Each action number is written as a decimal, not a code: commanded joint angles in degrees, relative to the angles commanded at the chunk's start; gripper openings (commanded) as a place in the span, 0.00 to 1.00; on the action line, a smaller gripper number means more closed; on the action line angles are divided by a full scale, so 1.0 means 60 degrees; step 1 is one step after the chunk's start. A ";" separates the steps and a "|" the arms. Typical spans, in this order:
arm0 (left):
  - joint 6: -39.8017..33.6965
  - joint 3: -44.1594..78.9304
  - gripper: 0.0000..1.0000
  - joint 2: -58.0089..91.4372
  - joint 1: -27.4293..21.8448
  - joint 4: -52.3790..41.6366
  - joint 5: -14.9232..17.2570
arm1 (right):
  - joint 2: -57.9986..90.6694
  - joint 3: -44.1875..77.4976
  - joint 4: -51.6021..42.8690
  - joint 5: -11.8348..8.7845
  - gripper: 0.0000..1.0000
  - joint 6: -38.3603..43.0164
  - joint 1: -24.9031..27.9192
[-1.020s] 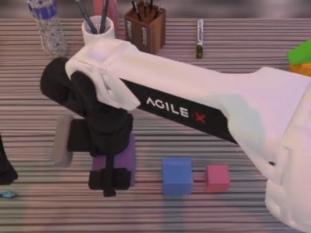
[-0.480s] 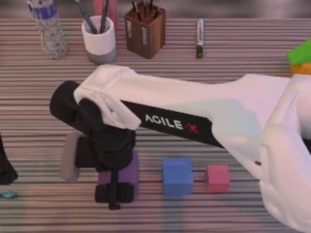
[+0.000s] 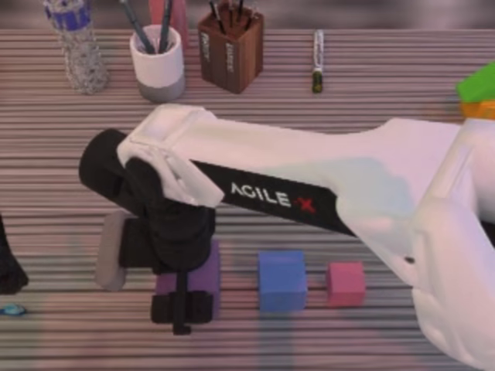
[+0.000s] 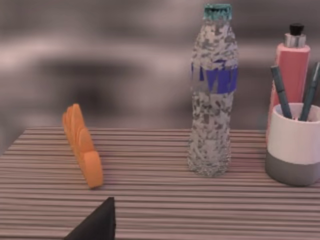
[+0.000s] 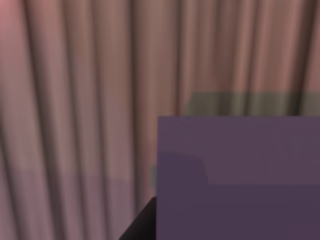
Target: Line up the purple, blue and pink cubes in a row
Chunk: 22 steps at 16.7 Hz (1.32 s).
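- Right hand (image 3: 182, 307) sits over the purple cube (image 3: 206, 267), left of the blue cube (image 3: 281, 280) and pink cube (image 3: 345, 283); finger state: cannot tell.
- Cube looks rigid, matte, grippy; take it by opposite flat faces.

Striped table (image 3: 371, 100) with purple cube (image 3: 207, 270), blue cube (image 3: 281, 280), pink cube (image 3: 345, 283)

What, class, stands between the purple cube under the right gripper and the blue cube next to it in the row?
Nothing visible does. Bare striped table lies between the purple cube, under the right gripper, and the blue cube. The pink cube sits beyond the blue one, on its far side.
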 joint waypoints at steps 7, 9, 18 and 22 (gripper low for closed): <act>0.0000 0.0000 1.00 0.0000 0.0000 0.0000 0.0000 | 0.0000 0.0000 0.0000 0.0000 1.00 0.0000 0.0000; 0.0000 0.0000 1.00 0.0000 0.0000 0.0000 0.0000 | 0.0000 0.0000 0.0000 0.0000 1.00 0.0000 0.0000; 0.0000 0.0000 1.00 0.0000 0.0000 0.0000 0.0000 | 0.0008 0.0731 -0.0716 0.0004 1.00 -0.0015 0.0023; 0.0000 0.0000 1.00 0.0000 0.0000 0.0000 0.0000 | -0.0024 0.2205 -0.2275 -0.0004 1.00 -0.0015 0.0058</act>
